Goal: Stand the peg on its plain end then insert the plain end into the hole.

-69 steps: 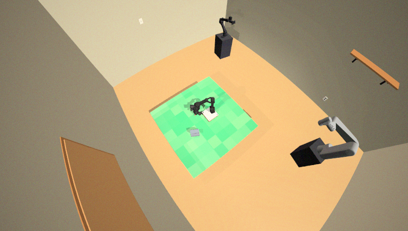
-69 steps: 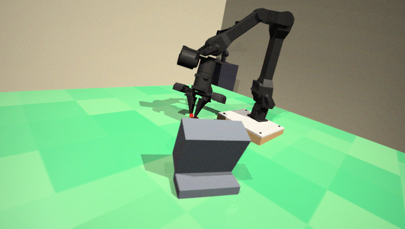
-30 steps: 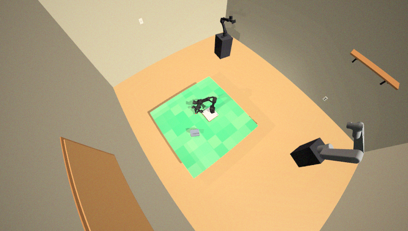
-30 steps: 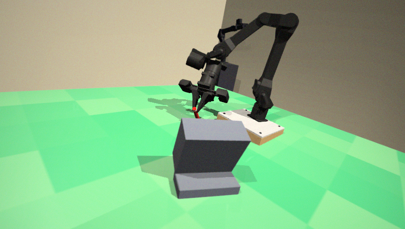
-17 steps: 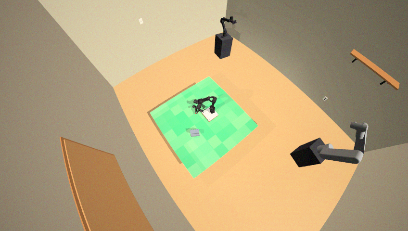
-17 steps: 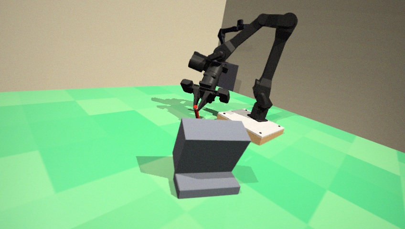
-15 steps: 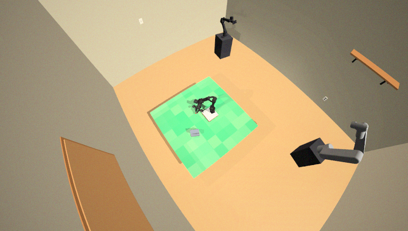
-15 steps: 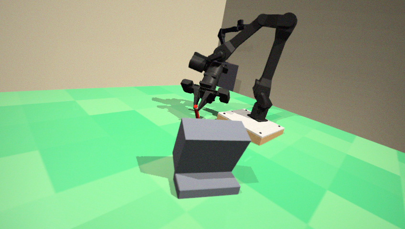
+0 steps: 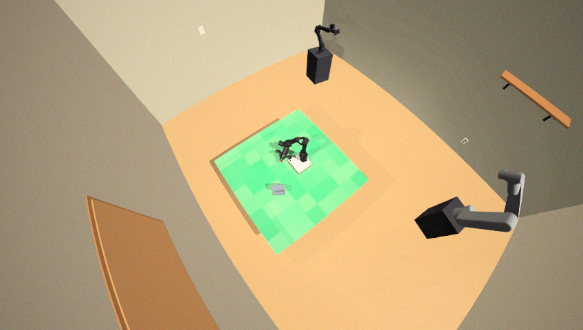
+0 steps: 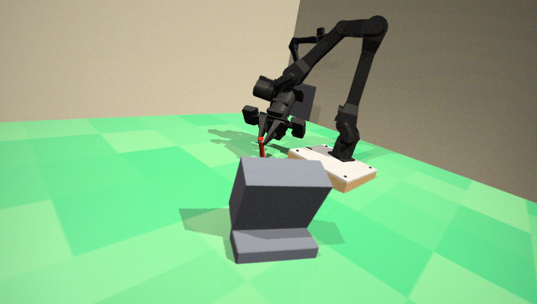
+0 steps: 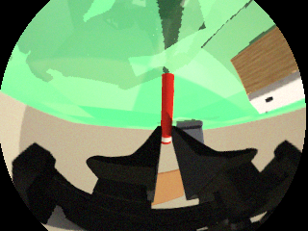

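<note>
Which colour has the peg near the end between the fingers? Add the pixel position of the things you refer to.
White band (image 11: 166, 140); best in wrist view.
</note>
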Robot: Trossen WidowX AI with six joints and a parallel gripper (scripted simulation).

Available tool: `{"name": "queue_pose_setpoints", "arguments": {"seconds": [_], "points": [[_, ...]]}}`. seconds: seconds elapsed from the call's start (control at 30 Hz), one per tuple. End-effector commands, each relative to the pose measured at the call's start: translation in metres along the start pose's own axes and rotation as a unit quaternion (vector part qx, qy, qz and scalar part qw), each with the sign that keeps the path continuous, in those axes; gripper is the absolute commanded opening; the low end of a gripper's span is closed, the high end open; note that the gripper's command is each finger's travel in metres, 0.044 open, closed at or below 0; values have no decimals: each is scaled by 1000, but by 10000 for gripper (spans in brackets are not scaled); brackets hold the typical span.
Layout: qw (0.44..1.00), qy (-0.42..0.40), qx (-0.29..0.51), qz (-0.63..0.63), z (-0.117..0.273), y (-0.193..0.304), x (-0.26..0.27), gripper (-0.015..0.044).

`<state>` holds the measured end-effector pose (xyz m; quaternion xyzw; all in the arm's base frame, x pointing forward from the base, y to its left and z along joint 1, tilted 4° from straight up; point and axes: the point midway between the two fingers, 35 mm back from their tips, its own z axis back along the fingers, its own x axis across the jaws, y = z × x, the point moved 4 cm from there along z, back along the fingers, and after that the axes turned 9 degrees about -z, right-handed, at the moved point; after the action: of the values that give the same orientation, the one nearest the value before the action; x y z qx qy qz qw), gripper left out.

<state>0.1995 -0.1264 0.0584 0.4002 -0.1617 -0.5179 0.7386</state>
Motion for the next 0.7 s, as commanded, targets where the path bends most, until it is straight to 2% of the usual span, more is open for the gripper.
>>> {"name": "queue_pose_setpoints", "arguments": {"seconds": [0.0, 0.67], "points": [[1000, 5, 19, 0, 2, -3, 0, 51], [994, 18, 103, 0, 10, -20, 2, 51]]}}
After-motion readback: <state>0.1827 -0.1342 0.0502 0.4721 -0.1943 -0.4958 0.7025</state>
